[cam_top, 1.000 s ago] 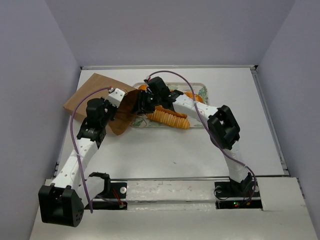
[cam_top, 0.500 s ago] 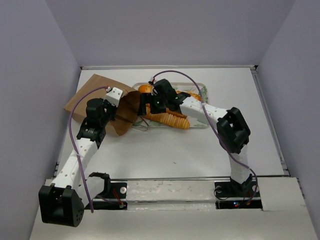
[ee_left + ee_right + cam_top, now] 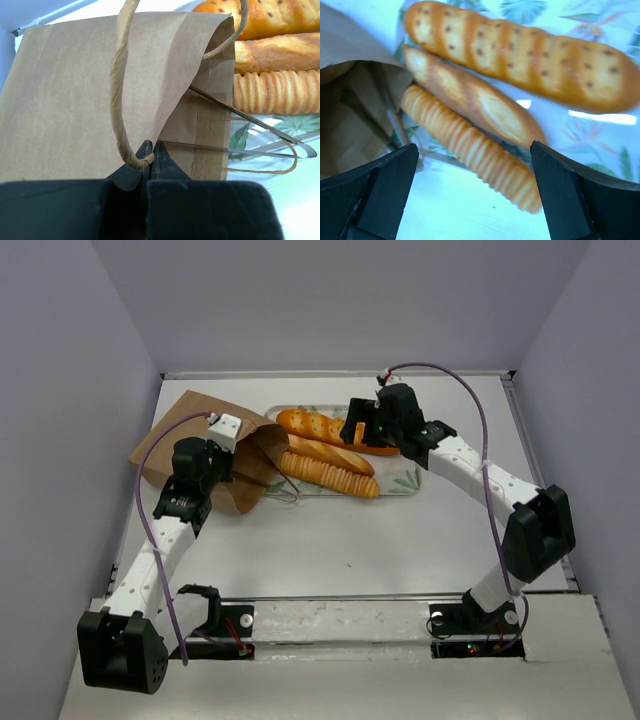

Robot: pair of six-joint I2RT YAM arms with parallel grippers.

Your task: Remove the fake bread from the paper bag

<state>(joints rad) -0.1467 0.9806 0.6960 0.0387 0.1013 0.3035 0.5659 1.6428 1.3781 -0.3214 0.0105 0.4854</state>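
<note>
Two end effectors: left end effector [image 3: 151,155] pinched tight on the paper bag [image 3: 65,95] rim by its handle [image 3: 118,85], left of centre, probably anchoring it. Right end effector [image 3: 475,187] spread wide, empty, over the fake bread [image 3: 325,455], which lies on the tray [image 3: 405,480], upper centre. Bag interior dark; contents unclear.

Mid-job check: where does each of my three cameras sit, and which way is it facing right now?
Top external: above and behind the robot, looking down on the table; both arms show, with the paper bag left and fake bread on the tray.
Left wrist: on the left arm, looking along the left gripper, shut on the bag's handle.
Right wrist: above the tray, looking down past the open right gripper fingers.
Shared: all three see the bread and bag mouth.
</note>
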